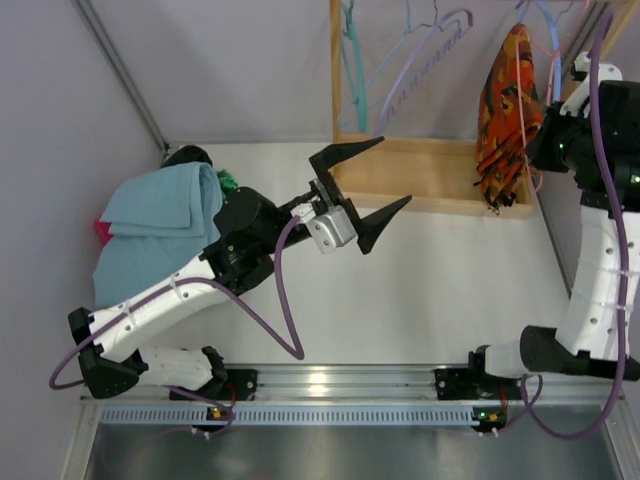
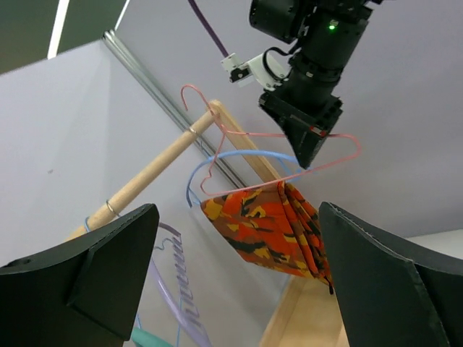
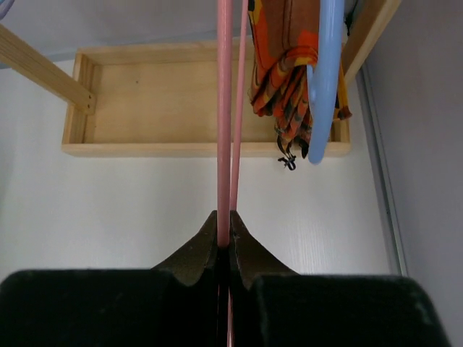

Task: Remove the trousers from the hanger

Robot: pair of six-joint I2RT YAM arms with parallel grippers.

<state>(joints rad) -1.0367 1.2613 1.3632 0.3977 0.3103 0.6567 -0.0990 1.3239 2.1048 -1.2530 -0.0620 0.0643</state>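
The trousers (image 1: 505,110), orange camouflage cloth, hang folded over a pale blue hanger on the wooden rail (image 2: 145,177). My right gripper (image 1: 545,135) is up at a thin pink hanger's right end and is shut on the pink wire (image 3: 224,108), which runs straight out from between the closed fingertips (image 3: 223,217). The trousers (image 3: 282,72) hang just behind that wire. My left gripper (image 1: 394,170) stands wide open over the table, left of the trousers and apart from them. In the left wrist view it frames the trousers (image 2: 264,228) from below, holding nothing.
A thin pink hanger (image 3: 325,79) hangs against the trousers. Lilac (image 1: 420,60) and teal (image 1: 352,60) hangers hang further left on the rail. The rack's wooden base tray (image 1: 430,175) lies below. A heap of blue cloth (image 1: 160,225) sits at the table's left.
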